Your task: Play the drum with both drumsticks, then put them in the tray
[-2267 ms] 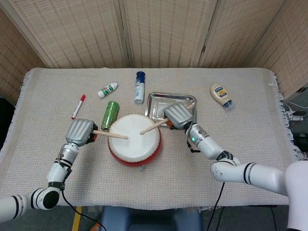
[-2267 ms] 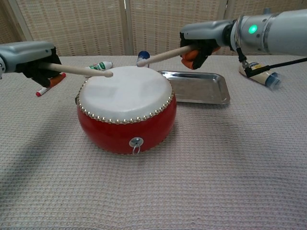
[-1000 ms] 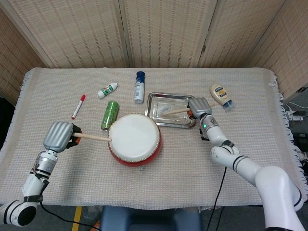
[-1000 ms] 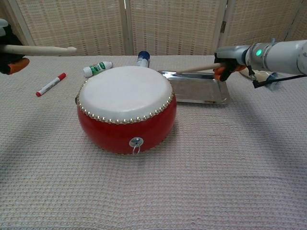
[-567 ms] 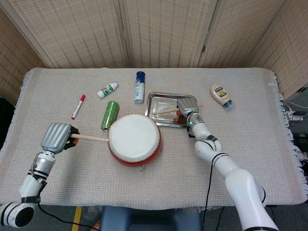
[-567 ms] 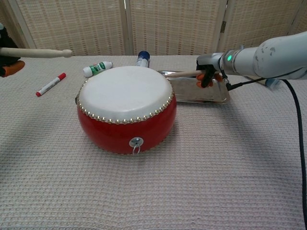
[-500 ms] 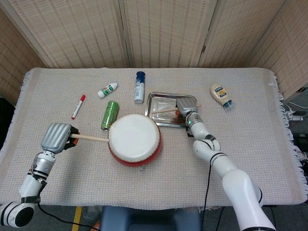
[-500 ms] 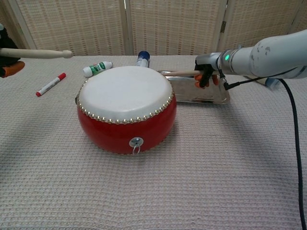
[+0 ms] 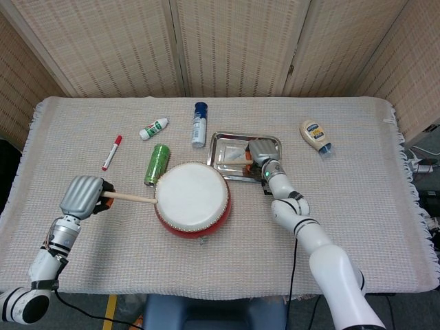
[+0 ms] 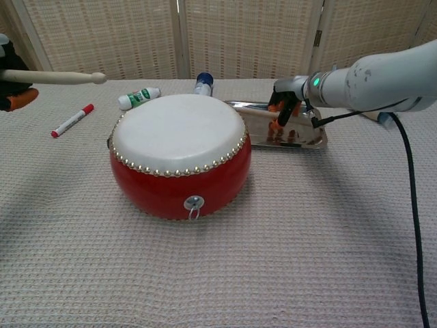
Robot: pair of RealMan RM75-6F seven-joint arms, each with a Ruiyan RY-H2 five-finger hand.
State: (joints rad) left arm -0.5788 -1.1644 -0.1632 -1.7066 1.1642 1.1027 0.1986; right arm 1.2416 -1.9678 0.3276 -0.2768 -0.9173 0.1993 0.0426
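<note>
Looking down from the head camera, I see the whole desk [image 9: 206,275]: one drum [image 9: 192,199] in the middle, one metal tray [image 9: 234,148] just behind it to the right, and five loose items around them. These are a marker [image 9: 112,152], a small white tube [image 9: 154,128], a green can [image 9: 157,163], a blue-capped bottle [image 9: 199,124] and a mayo bottle [image 9: 315,135].

From the chest camera the can is hidden behind the drum and the mayo bottle is mostly hidden by my right arm.

My left hand [image 9: 82,197] sits left of the drum, fingers clamped on a stick [image 9: 130,199]. From above its tip appears to reach the drum's edge. The chest view shows the stick held level and high, well clear of the drumhead, with the hand cut off at the frame edge.

My right hand [image 9: 260,152] is over the tray's right part, and in the chest view its fingers [image 10: 282,109] point down into the tray. They are open and not clamped on anything. What lies in the tray is a stick, so I count two sticks in all.
</note>
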